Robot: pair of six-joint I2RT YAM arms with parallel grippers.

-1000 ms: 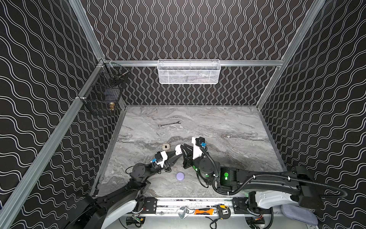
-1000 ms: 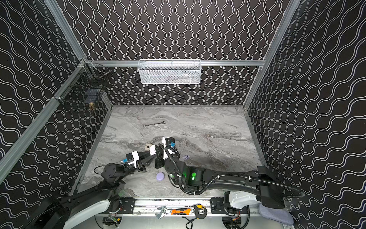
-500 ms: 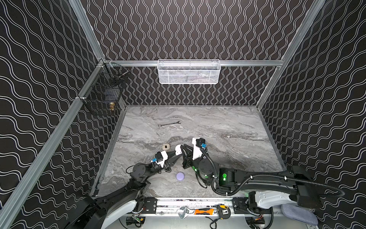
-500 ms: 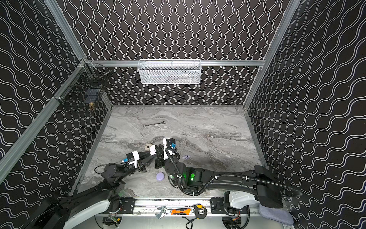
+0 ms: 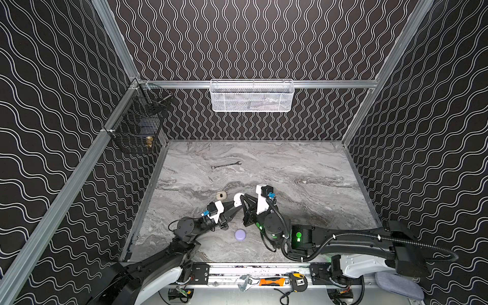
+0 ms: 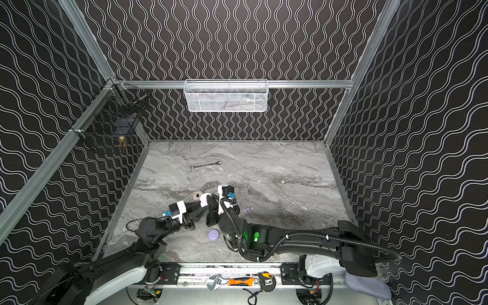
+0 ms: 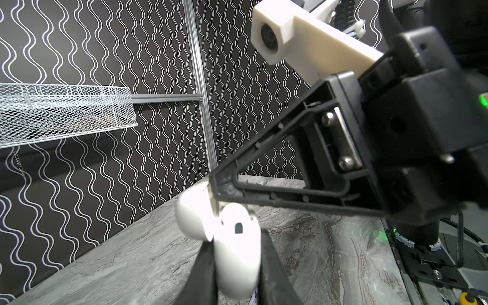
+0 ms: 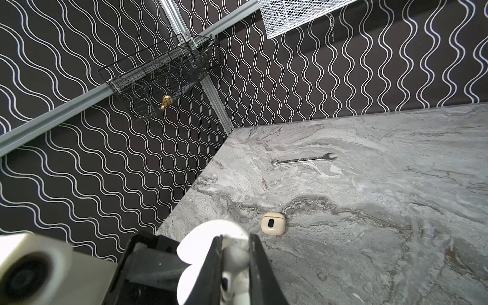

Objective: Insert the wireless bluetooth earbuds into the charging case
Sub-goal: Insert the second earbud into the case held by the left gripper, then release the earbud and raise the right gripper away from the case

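Two baskets hang on the walls: a white mesh basket and a black wire basket. One wrench lies behind. Of three cases, the white case is clamped in the left gripper; the cream case and lavender case lie near. The right gripper pinches one white earbud at it.

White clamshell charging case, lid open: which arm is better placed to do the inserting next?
Right. The left gripper is shut on the white clamshell charging case, steadying it. The right gripper sits at its opening, apparently pinching a small pale rounded piece, likely an earbud.
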